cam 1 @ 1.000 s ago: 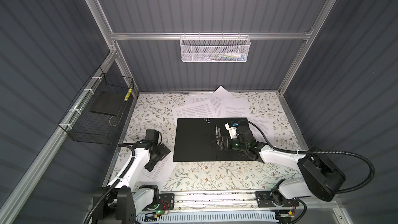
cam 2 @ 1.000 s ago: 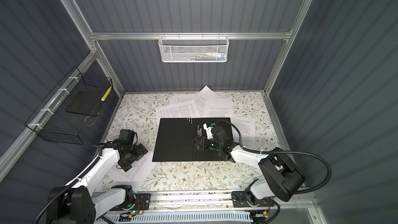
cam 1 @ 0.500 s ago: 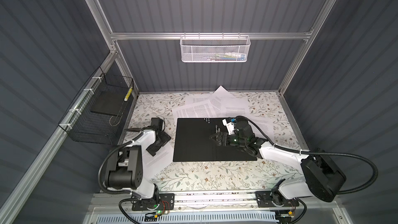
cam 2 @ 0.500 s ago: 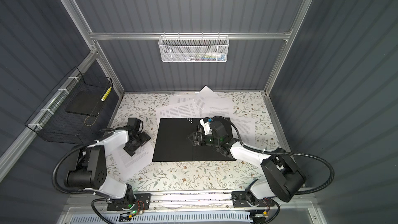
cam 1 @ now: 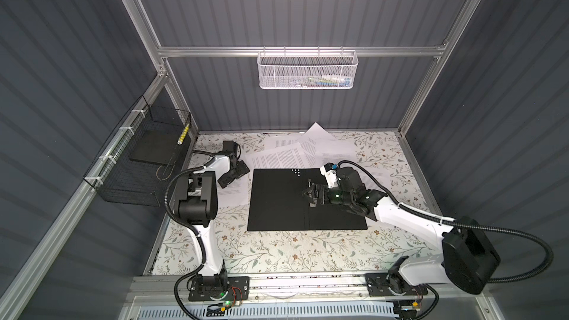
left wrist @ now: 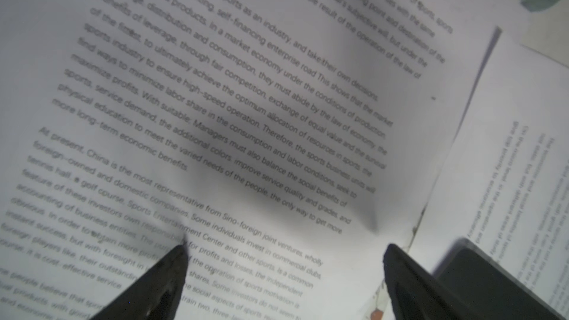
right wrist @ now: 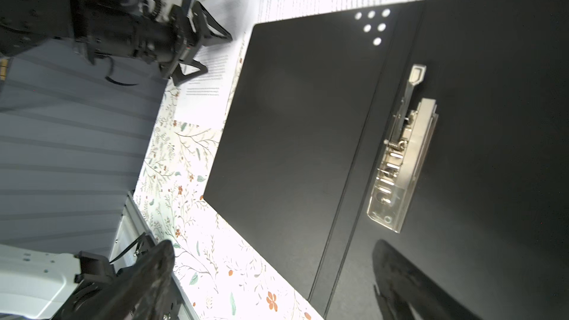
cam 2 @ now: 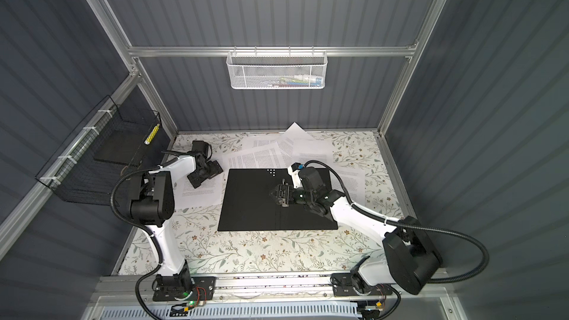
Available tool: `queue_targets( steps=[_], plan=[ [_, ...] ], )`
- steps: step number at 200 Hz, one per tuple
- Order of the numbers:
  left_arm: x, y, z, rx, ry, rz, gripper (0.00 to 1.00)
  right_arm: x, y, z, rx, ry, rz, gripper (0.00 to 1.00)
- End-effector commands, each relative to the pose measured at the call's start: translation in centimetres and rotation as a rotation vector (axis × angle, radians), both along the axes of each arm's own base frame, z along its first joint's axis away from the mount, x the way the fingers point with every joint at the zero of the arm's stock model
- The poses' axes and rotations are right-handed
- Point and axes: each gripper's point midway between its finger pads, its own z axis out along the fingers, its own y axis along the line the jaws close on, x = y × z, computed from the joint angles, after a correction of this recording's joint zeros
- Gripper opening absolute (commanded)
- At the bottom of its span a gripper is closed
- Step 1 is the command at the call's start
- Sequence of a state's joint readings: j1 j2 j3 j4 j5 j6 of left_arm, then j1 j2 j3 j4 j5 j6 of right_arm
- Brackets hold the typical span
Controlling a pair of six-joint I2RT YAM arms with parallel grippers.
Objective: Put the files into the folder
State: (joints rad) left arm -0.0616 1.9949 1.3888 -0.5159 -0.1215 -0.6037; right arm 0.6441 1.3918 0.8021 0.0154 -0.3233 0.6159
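- Floral tabletop (cam 1: 277,250): folder (cam 1: 277,204) lies open at centre; files (cam 1: 277,158) lie scattered behind and left of it.
- Left gripper (left wrist: 284,250): jaws apart above one sheet (left wrist: 215,87); a pinch may crumple it.
- Right gripper (right wrist: 271,257): jaws apart over the spine clip (right wrist: 400,161); a lowered clip would likely block insertion.

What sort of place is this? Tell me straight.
Likely an enclosed robot test cell: grey panelled walls on an aluminium frame, left arm and right arm bolted to a front rail.
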Motion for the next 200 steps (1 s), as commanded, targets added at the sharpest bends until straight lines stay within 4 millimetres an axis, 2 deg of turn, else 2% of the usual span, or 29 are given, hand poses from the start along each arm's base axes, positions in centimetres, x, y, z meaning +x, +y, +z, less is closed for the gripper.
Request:
queue_targets(
  steps=[1,20,32,55,60,90,121,149,173,200],
  plan=[
    [-0.9,-0.5,2.5,-0.012,-0.024,-0.109,1.0,0.4,0.5,-0.8,-0.047,0.018,0.026,0.99],
    [-1.8,0.8,2.8,0.059,-0.01,-0.14,1.0,0.8,1.6,-1.1,-0.064,0.043,0.079,0.99],
    [-2.0,1.2,2.1,0.065,0.012,-0.155,1.0,1.2,2.1,-1.1,-0.069,0.043,0.098,0.99],
    [-1.4,0.8,0.2,0.022,0.068,-0.174,1.0,2.2,2.9,-1.0,-0.07,0.052,0.133,0.99],
    [-0.1,0.7,0.8,0.019,0.042,-0.176,1.0,2.4,3.0,-1.0,-0.068,0.057,0.139,0.99],
    [1.9,0.5,-0.8,0.009,0.068,-0.181,1.0,3.3,3.2,-0.6,-0.05,0.058,0.141,0.99],
    [3.8,-0.9,-2.0,-0.063,0.063,-0.218,1.0,4.3,2.7,-0.8,-0.038,0.072,0.114,0.99],
    [5.0,-3.3,-2.9,-0.148,0.048,-0.266,1.0,6.5,2.1,-1.6,-0.065,0.098,0.07,0.99],
    [6.4,-5.3,-2.7,-0.212,0.013,-0.312,1.0,8.9,2.0,-1.3,-0.043,0.118,0.049,0.99],
    [7.8,-6.9,-1.6,-0.274,-0.04,-0.346,1.0,11.0,2.1,-0.6,-0.043,0.109,0.033,0.99]
  ],
)
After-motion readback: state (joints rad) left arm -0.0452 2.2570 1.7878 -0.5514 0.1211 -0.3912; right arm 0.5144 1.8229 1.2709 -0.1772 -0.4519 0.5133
